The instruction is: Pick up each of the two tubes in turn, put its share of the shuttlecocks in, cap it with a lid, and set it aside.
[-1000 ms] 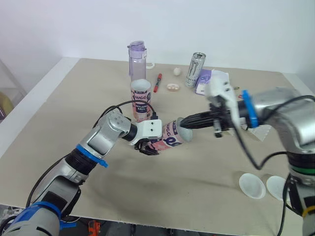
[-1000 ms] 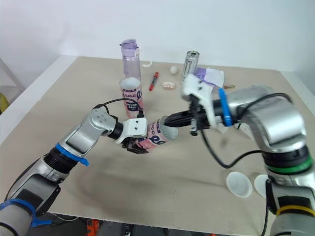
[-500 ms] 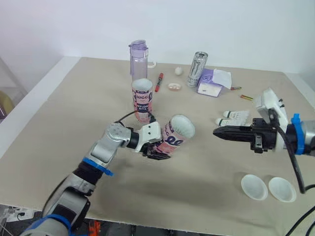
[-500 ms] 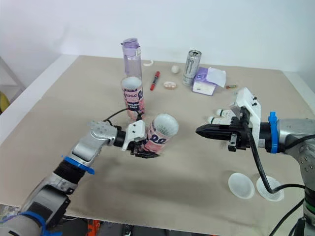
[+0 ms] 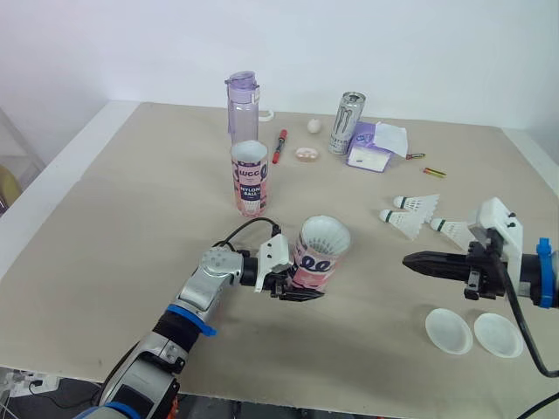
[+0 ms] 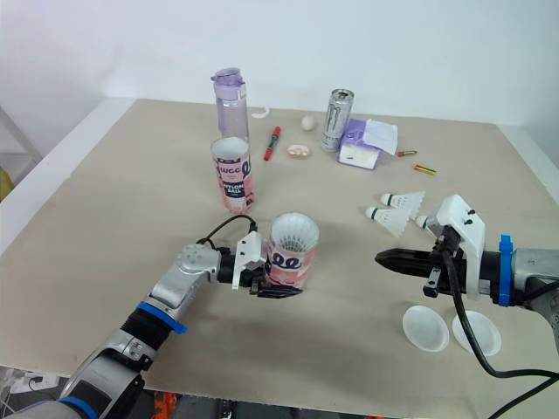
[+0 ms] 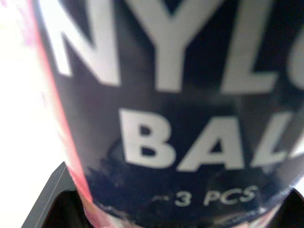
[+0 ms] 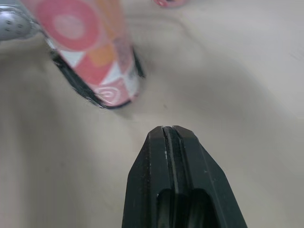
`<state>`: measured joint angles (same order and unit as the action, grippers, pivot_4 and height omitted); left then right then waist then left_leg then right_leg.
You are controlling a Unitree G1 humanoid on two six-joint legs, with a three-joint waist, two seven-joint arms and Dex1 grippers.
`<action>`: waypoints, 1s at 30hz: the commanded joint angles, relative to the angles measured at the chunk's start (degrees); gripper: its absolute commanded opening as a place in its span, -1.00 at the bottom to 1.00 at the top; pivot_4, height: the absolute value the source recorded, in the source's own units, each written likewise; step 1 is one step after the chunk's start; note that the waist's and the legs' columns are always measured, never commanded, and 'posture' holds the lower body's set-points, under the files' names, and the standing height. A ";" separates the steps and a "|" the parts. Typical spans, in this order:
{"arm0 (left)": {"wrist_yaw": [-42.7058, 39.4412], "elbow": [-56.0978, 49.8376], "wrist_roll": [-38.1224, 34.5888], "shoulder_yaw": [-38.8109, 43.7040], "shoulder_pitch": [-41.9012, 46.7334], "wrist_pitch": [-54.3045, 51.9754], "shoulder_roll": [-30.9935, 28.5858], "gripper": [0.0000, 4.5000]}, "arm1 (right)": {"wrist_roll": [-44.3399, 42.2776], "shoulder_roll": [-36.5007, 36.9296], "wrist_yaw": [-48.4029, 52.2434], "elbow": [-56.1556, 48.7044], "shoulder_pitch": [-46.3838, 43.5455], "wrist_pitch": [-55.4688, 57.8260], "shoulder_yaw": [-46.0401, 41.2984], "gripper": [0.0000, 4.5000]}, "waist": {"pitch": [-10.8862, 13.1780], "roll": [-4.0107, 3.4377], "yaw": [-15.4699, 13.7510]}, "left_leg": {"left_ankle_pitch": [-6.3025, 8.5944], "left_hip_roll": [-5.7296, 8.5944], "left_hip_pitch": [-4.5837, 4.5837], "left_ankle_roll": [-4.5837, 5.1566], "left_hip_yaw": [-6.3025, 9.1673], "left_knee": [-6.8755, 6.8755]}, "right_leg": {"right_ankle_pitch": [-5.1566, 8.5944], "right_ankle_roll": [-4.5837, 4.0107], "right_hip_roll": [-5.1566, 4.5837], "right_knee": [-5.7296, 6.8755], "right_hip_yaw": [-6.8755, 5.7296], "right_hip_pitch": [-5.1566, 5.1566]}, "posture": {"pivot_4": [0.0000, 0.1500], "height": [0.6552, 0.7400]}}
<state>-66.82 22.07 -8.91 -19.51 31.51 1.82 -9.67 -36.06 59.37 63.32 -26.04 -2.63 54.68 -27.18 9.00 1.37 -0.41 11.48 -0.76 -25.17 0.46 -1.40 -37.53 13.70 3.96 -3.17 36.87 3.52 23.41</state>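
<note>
Left hand (image 6: 275, 285) grips the upright tube (image 6: 292, 249). Right hand (image 6: 389, 258), fingers together, points toward it, near two lids (image 6: 425, 327).

Left arm reached forward and low, forearm angling inward, and the left gripper (image 5: 295, 286) clamped both black fingers on the tube (image 5: 320, 251). Right arm came in from the side, wrist level, right gripper (image 5: 410, 259) pointing across at its partner, fingers pressed together.
</note>
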 commanded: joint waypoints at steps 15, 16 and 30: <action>-2.28 2.63 1.01 -2.02 0.39 1.84 0.42 0.36 | 11.29 13.32 6.29 9.26 16.24 -8.96 -2.10 0.62 | -0.05 -0.07 -0.06 | 0.01 0.04 0.06 -0.01 0.01 0.00 | 0.20 0.26 -0.02 0.00 0.03 -0.09 | 1.00 1.00; -2.32 2.62 1.01 -2.07 0.42 1.85 0.40 0.36 | 12.08 13.70 6.22 10.02 16.36 -9.64 -1.33 0.90 | -0.05 -0.07 -0.06 | 0.01 0.04 0.07 -0.01 0.01 -0.01 | 0.20 0.28 -0.02 0.00 0.03 -0.08 | 1.00 1.00; -4.79 1.97 -1.08 -1.81 -0.21 -1.85 0.62 0.36 | 16.98 14.78 5.43 17.43 8.07 -13.59 12.30 0.98 | -0.07 -0.11 -0.06 | 0.02 0.05 0.10 -0.03 0.02 -0.01 | 0.18 0.29 0.00 0.01 0.03 -0.12 | 1.00 1.00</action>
<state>-70.54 23.97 -10.28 -20.15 32.14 0.88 -9.15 -19.88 72.84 68.56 -8.81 6.24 41.86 -15.09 8.93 1.26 -0.46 11.50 -0.71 -25.07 0.42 -1.38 -37.54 13.88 4.26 -3.18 36.88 3.56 23.29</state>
